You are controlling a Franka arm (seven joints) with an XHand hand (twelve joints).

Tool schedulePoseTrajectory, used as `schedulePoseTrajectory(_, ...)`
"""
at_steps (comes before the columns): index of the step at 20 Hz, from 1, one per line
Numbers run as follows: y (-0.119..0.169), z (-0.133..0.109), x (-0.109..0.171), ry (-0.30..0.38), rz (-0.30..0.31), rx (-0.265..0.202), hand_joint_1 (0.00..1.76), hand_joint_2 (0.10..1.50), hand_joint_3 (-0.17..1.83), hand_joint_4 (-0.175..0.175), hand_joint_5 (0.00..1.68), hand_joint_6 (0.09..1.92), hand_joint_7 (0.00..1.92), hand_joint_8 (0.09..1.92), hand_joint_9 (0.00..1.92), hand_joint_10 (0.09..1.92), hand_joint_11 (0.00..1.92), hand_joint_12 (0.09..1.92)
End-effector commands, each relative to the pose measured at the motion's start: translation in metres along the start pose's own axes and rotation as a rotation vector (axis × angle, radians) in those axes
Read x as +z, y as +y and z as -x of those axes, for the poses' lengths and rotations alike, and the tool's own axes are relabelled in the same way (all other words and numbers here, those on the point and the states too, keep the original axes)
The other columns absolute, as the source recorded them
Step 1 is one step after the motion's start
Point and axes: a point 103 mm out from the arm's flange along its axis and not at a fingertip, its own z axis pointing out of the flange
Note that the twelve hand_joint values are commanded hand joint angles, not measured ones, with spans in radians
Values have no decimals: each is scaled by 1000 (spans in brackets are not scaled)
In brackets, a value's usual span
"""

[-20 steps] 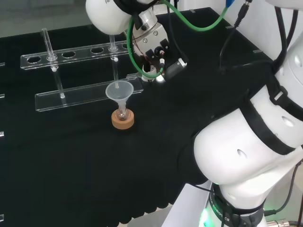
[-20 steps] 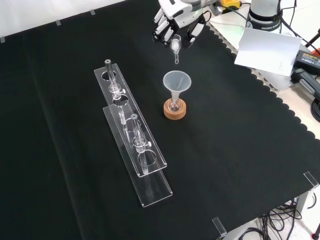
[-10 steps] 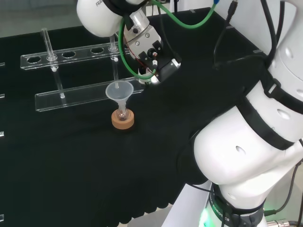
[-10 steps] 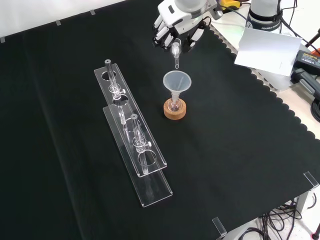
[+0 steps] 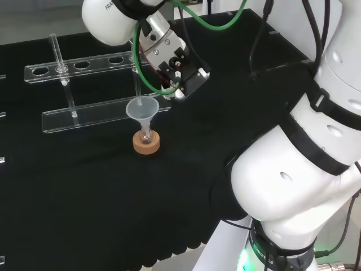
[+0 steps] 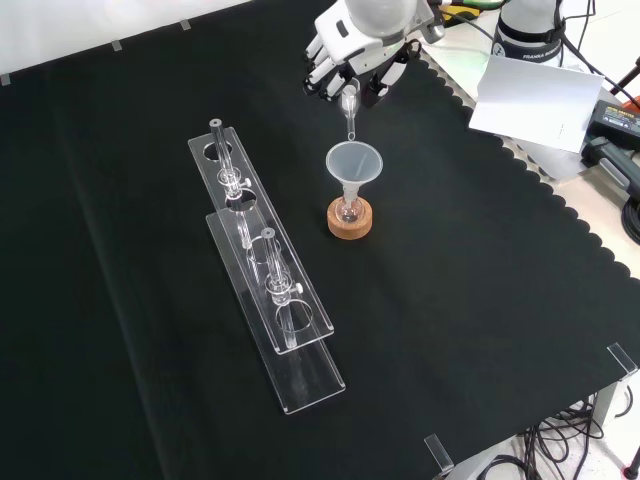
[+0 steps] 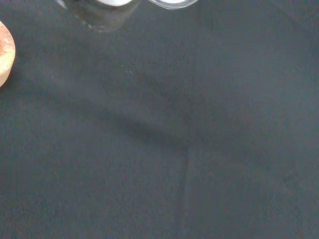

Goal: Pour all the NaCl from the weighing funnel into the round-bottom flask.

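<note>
In the front view, the hand [image 6: 352,55] hangs above and behind the glassware with its fingers curled round a small clear weighing funnel [image 6: 349,104]. The weighing funnel's thin spout points down, just above the far rim of a clear plastic funnel [image 6: 354,161]. That funnel sits in the neck of a small round-bottom flask [image 6: 348,210] resting on a cork ring [image 6: 349,224]. In the head view, the hand [image 5: 174,63] is up and to the right of the funnel [image 5: 141,107] and cork ring [image 5: 146,143]. An edge of the cork ring [image 7: 4,55] shows in the wrist view.
A clear two-tier test tube rack [image 6: 268,275] with empty holes stands left of the flask in the front view and behind it in the head view [image 5: 84,116]. The cloth's scalloped edge [image 6: 540,190] runs to the right, with papers and cables beyond it.
In the head view the hand has moved left, towards the funnel. In the front view the weighing funnel's spout has come slightly closer over the funnel's rim.
</note>
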Motion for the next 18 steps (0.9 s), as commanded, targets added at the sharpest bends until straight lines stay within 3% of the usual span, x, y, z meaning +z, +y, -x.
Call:
schedulePoseTrajectory(1,0,-5,-3,-41,-8,0,1125,1042,-175,175,1369,362,482,695,925,356,794,1041)
schedulePoseTrajectory(8,1,-9,-6,-104,-8,-2,1125,1043,-175,175,1365,371,472,694,920,353,794,1041)
schedulePoseTrajectory(18,3,-9,-8,-141,-29,8,1124,1044,-175,175,1359,382,465,695,916,350,795,1040)
